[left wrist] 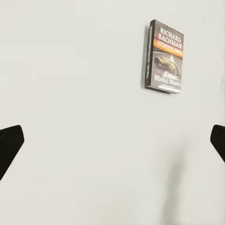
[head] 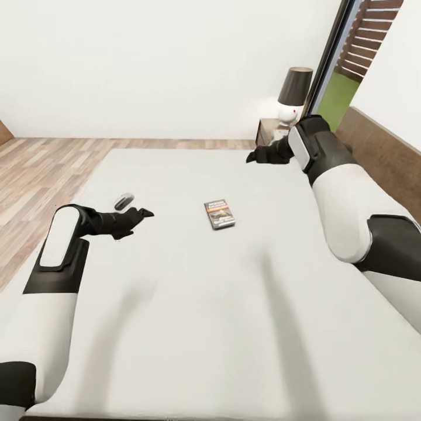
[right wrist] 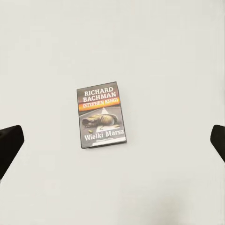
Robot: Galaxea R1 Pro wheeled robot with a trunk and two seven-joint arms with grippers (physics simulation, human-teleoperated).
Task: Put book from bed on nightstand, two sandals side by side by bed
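bed [head: 193,304] – book [head: 220,214] flat | left pincer [head: 143,215], right pincer [head: 252,156] – agape, empty

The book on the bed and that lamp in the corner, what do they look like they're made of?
The book looks like a paperback: thin, with a printed card cover that seems slightly glossy, lying flat on the bed, whose matte off-white surface suggests fabric. The lamp has a dark tapered shade, possibly cloth, on a smooth white base that could be ceramic; it's too small to be sure.

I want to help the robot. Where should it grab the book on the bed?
Probably from straight above, pinching the book across its two long edges. It lies flat on the bed, cover up, with bare mattress all round. The right gripper looks open.
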